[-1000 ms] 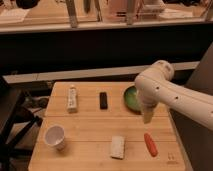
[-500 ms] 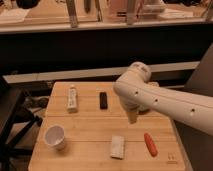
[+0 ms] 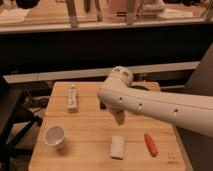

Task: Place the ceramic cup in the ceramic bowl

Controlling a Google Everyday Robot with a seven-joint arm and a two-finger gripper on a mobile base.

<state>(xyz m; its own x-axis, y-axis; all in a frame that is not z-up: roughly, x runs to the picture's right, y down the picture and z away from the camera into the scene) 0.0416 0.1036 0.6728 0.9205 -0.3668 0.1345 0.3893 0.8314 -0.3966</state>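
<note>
Wooden table (image 3: 90, 155) fills the lower part of the view, with a dark counter front and a brightly lit ledge behind it.

Over the last second the white arm (image 3: 155, 106) has swept from the right side of the table towards its middle. A second ago we could see the ceramic bowl on the right rear of the table. Now the arm lies across that spot and the bowl is hidden from us. We read the sweep as an approach to the ceramic cup (image 3: 54, 136), which stands upright and untouched near the front left corner, so the pick has not begun.

The arm enters from the right edge and runs leftward, rising slightly to a rounded joint above the table's centre. The gripper (image 3: 119, 118) hangs below that joint, pointing down over the middle of the table. It is well apart from the cup and carries nothing we can make out. We cannot tell whether it is set wide or narrow.

A white rectangular block (image 3: 118, 147) lies just in front of the gripper, with an orange-red stick-shaped item (image 3: 150, 144) to its right. A pale tube-like object (image 3: 73, 98) lies at the left rear.
</note>
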